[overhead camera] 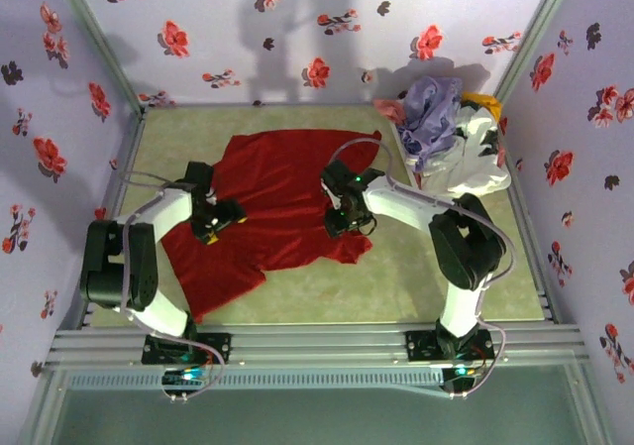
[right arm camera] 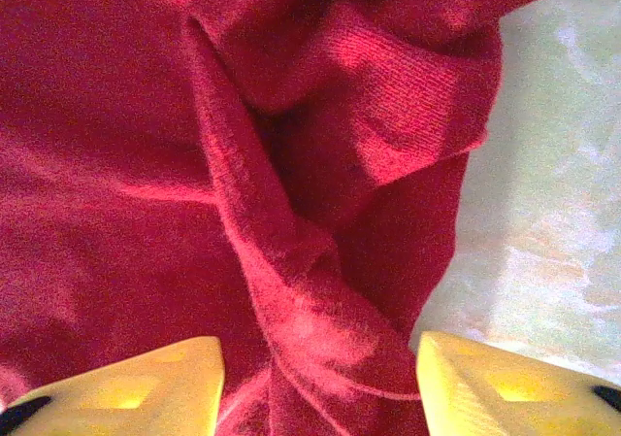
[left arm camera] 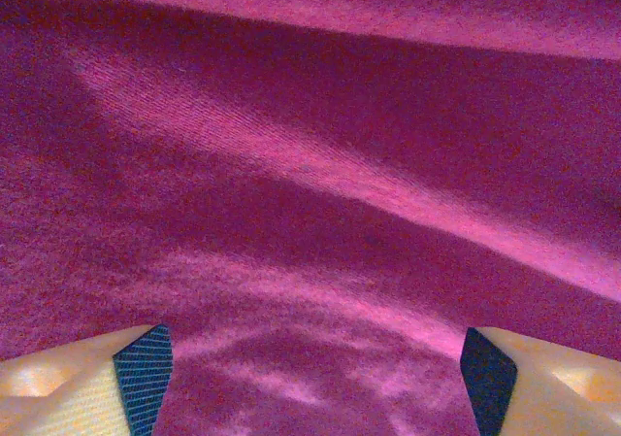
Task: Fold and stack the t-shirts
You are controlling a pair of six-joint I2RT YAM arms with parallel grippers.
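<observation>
the deep red t-shirt [overhead camera: 282, 202] lies opened out in the middle of the table [overhead camera: 416, 277]. its long axis runs on a slant from the far edge's middle down toward the near left corner. its right margin is bunched into folds, and bare table shows just beyond them.

the left tool [left arm camera: 315, 368] sits low over the shirt's left half. its fingers stand wide apart, with smooth cloth beneath and nothing between them. the right tool [right arm camera: 320, 378] is at the bunched right margin, fingers apart, straddling a raised ridge of red fabric that runs up between them. from here it looks like a grip about to be taken, not one already made.

the coming move turns on that ridge. it lies straight ahead of the right tool, in line with the gap, so the right arm is the nearer one to pinch it. the left arm is set to hold or lift the opposite side.

at the far right corner the lavender t-shirt [overhead camera: 431, 118] is heaped against a white cloth [overhead camera: 475, 167], with pink cloth [overhead camera: 388, 111] and yellow-orange cloth [overhead camera: 485, 101] beside it, well apart from both tools.
</observation>
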